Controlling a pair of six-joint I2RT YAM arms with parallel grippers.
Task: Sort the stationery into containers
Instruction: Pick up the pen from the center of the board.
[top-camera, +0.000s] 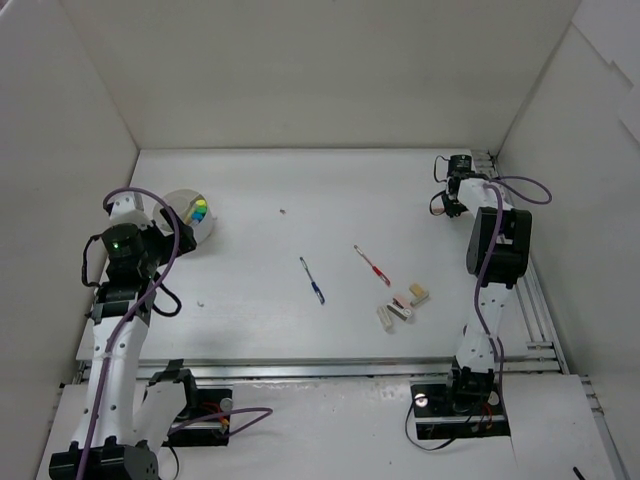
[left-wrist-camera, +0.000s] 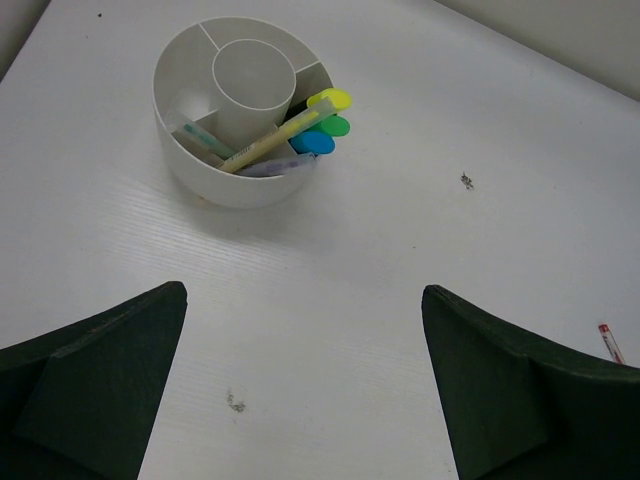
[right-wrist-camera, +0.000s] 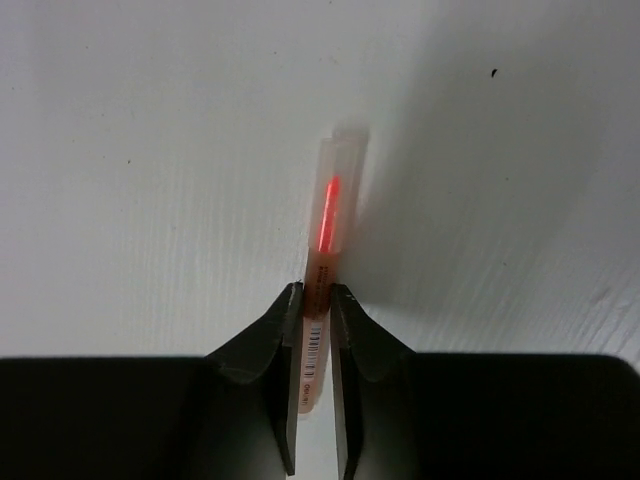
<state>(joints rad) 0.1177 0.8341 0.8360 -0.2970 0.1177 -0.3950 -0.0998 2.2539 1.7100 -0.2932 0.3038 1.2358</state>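
Observation:
The round white tub (left-wrist-camera: 180, 120) with inner dividers stands at the far left (top-camera: 183, 203). It holds highlighters with yellow (left-wrist-camera: 331, 99), green (left-wrist-camera: 334, 126) and blue (left-wrist-camera: 315, 143) ends and a few thin pens. My left gripper (left-wrist-camera: 304, 290) is open and empty, just short of the tub (top-camera: 168, 228). My right gripper (right-wrist-camera: 317, 290) is shut on a pinkish-beige stick with a red core (right-wrist-camera: 330, 195), still lying on the table at the far right (top-camera: 441, 207). A blue pen (top-camera: 312, 279), a red pen (top-camera: 371, 265) and three small eraser blocks (top-camera: 400, 305) lie mid-table.
White walls close in the table on the left, back and right. A small dark speck (top-camera: 283, 212) lies near the back middle. The tip of the red pen (left-wrist-camera: 610, 343) shows at the right edge of the left wrist view.

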